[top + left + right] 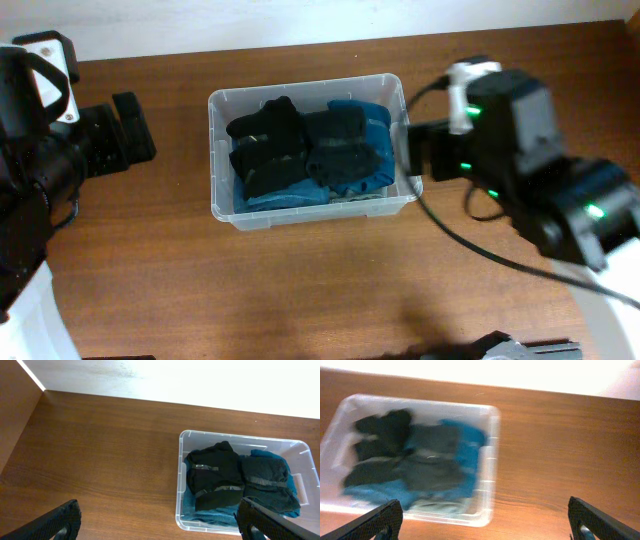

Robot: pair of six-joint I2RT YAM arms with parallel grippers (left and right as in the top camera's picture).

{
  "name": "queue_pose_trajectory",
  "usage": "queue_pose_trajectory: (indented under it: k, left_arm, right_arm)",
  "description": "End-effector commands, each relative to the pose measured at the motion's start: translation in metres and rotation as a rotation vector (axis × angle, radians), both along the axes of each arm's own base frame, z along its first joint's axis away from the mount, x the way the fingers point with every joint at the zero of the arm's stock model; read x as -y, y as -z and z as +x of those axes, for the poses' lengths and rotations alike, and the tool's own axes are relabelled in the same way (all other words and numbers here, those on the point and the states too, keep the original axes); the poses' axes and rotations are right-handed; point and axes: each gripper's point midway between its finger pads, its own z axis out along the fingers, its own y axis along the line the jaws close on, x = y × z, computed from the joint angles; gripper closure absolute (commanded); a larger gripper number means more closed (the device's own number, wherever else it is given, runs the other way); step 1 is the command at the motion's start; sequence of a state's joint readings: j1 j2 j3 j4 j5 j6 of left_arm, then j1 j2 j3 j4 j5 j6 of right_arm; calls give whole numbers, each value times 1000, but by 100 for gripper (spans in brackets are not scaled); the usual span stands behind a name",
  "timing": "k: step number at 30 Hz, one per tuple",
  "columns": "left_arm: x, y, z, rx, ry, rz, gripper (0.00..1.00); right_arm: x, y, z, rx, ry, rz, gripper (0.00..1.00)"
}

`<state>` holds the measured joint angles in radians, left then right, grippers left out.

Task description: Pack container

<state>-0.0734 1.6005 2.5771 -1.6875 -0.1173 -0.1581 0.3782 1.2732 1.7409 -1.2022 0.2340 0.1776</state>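
Note:
The container (222, 205), a clear plastic tub, stands at the table's middle back, filled with folded black, dark grey and blue clothes (310, 150). It also shows in the left wrist view (181, 480) and in the right wrist view (490, 485). My left gripper (160, 527) is open and empty, to the left of the tub and apart from it. My right gripper (485, 525) is open and empty, just off the tub's right end; the view is blurred.
The brown wooden table (300, 290) lies bare in front of the tub. A white wall (175, 380) runs along the table's far edge. The right arm's black cable (470, 245) trails over the table at right.

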Motion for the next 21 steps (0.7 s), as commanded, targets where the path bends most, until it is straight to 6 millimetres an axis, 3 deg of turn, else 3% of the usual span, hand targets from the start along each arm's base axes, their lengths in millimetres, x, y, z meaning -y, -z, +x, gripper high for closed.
queue_pose_trajectory:
  k: [1,6,10,15,21]
  left_arm:
    - [-2,-5,-4,17,-4,10,1]
    - [-2,-5,-4,17,-4,10,1]
    - [-2,-5,-4,17,-5,11,1]
    - [-2,-5,-4,17,-4,10,1]
    - [-2,-5,-4,17,-4,10,0]
  right_arm:
    - [53,-37,-27,141,159,-49,2]
    - [95,-55,-55,228,278,-46,2]
    - [121,-45,-72,264,382,-42,2]
    - [139,11,-76,291,451,-16,1]
    - [133,96,-86,250,423,-1,2]
